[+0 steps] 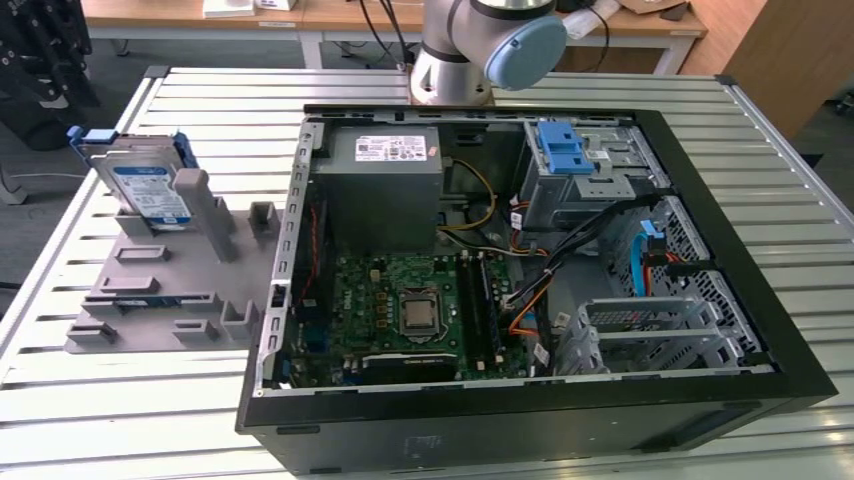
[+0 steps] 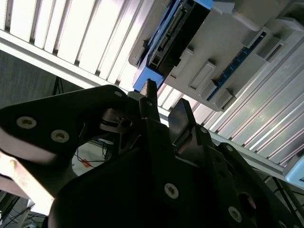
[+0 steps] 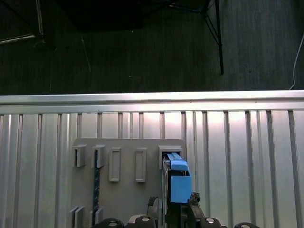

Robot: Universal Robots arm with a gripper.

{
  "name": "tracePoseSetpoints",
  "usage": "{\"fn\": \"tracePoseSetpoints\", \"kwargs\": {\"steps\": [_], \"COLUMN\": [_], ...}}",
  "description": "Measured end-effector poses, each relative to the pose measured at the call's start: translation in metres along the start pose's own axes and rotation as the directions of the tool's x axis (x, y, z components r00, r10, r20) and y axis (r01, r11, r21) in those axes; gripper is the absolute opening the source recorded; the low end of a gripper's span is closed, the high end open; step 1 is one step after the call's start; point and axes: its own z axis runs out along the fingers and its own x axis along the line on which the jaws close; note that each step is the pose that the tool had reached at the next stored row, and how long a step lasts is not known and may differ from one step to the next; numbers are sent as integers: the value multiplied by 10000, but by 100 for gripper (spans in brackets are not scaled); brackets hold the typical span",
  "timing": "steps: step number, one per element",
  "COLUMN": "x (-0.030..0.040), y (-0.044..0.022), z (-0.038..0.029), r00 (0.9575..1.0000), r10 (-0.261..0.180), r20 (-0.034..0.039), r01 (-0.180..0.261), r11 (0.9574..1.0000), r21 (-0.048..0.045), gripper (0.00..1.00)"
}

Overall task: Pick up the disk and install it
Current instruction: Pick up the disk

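Likely rigid, hefty and slick, the disk (image 1: 144, 185) stands in its holder (image 1: 160, 290); my tool (image 2: 165, 102), spread apart, should pinch its upper edge.

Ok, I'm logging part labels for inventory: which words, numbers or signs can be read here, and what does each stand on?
Disk, upright in the grey holder: white-and-blue label, print not legible.
Power supply: white sticker, print not legible.
Motherboard: markings not legible.
No text here can be quoted.
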Motion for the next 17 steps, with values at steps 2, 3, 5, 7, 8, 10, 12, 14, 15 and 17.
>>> {"fn": "tracePoseSetpoints", "kwargs": {"steps": [2, 3, 5, 7, 8, 10, 12, 14, 15, 17], "x": [0, 0, 0, 0, 0, 0, 0, 0, 0, 1], "y": [0, 0, 0, 0, 0, 0, 0, 5, 8, 26], "z": [0, 0, 0, 0, 0, 0, 1, 4, 10, 24], "r00": [10000, 10000, 10000, 10000, 10000, 10000, 10000, 10000, 10000, 10000], "r10": [-10, -18, -25, -31, -34, -40, -43, -42, -43, -43], "r20": [0, 0, -1, -1, -1, -1, -2, -2, -3, -9], "r01": [10, 18, 25, 31, 34, 40, 43, 42, 43, 43], "r11": [10000, 10000, 10000, 10000, 10000, 10000, 10000, 10000, 10000, 9999], "r21": [0, 0, 0, 0, 0, 0, 1, 17, 37, 122], "gripper": [37, 37, 37, 37, 37, 37, 37, 37, 37, 37]}}
